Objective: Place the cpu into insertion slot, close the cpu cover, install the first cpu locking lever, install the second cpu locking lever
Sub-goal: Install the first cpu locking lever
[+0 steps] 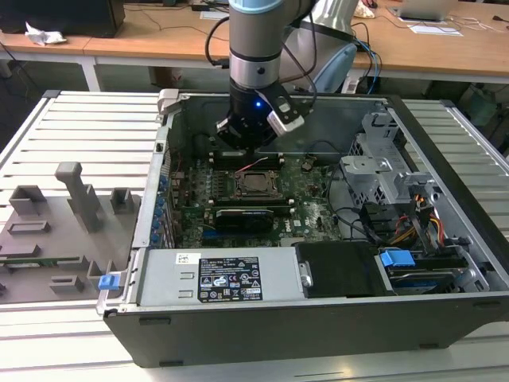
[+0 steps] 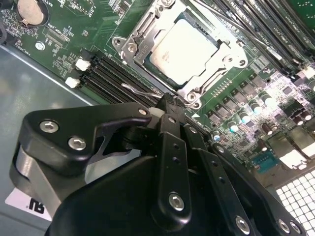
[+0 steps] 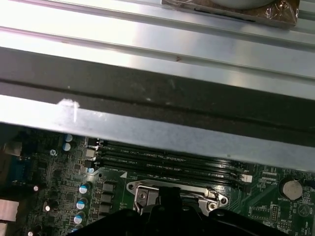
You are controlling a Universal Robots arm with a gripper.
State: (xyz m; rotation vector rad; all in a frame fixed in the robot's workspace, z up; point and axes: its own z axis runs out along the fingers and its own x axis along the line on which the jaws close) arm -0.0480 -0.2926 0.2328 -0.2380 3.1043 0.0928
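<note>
Black gripper (image 2: 170,105) (fingers together) upright over cpu (image 2: 183,48); cpu cover (image 2: 147,37) down.

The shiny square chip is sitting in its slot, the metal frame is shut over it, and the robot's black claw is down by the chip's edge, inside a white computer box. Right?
Not quite: the computer case is dark grey, as the exterior view shows. The rest holds: in the second wrist view the cpu sits in the insertion slot with the cpu cover down, and the gripper is beside its edge.

cpu (image 2: 184,49): matt silver metal | cpu cover (image 2: 147,37): dull steel | tool (image 2: 167,105): matt black plastic
</note>
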